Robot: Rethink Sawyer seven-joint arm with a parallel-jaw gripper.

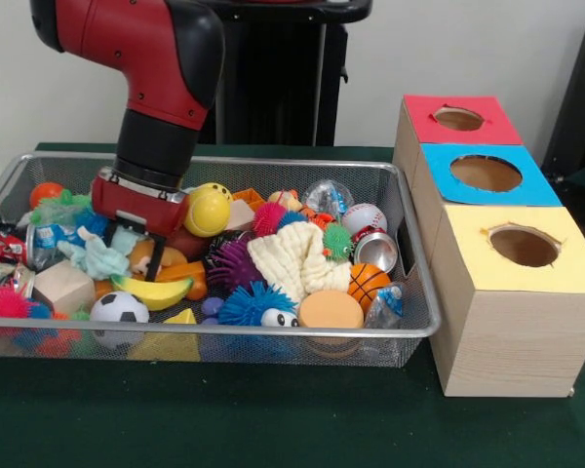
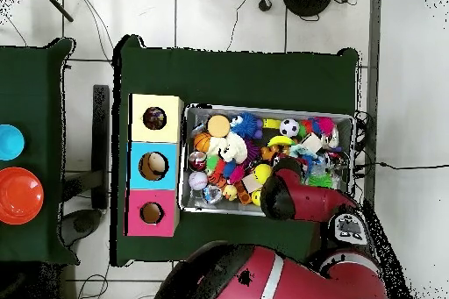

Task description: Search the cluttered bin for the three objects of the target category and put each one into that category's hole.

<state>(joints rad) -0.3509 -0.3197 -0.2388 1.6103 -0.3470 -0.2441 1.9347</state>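
A wire mesh bin (image 1: 273,333) holds a heap of toys: a banana (image 1: 151,291), a soccer ball (image 1: 118,308), a yellow ball (image 1: 208,209), a basketball (image 1: 368,283), a baseball (image 1: 364,218), spiky balls in blue (image 1: 252,304) and purple (image 1: 234,261), and a white knit cloth (image 1: 291,261). My gripper (image 1: 136,255) is down inside the bin's left part, among the toys just above the banana. The arm (image 2: 294,197) hides it from overhead. Right of the bin stand three wooden boxes with holes: red (image 1: 458,119), blue (image 1: 485,174) and yellow (image 1: 524,246).
A wood block (image 1: 63,286) and a metal can (image 1: 375,251) also lie in the bin. Overhead, the boxes (image 2: 153,166) sit left of the bin (image 2: 263,110). A side table at the left edge carries a blue bowl (image 2: 7,142) and an orange bowl (image 2: 17,195).
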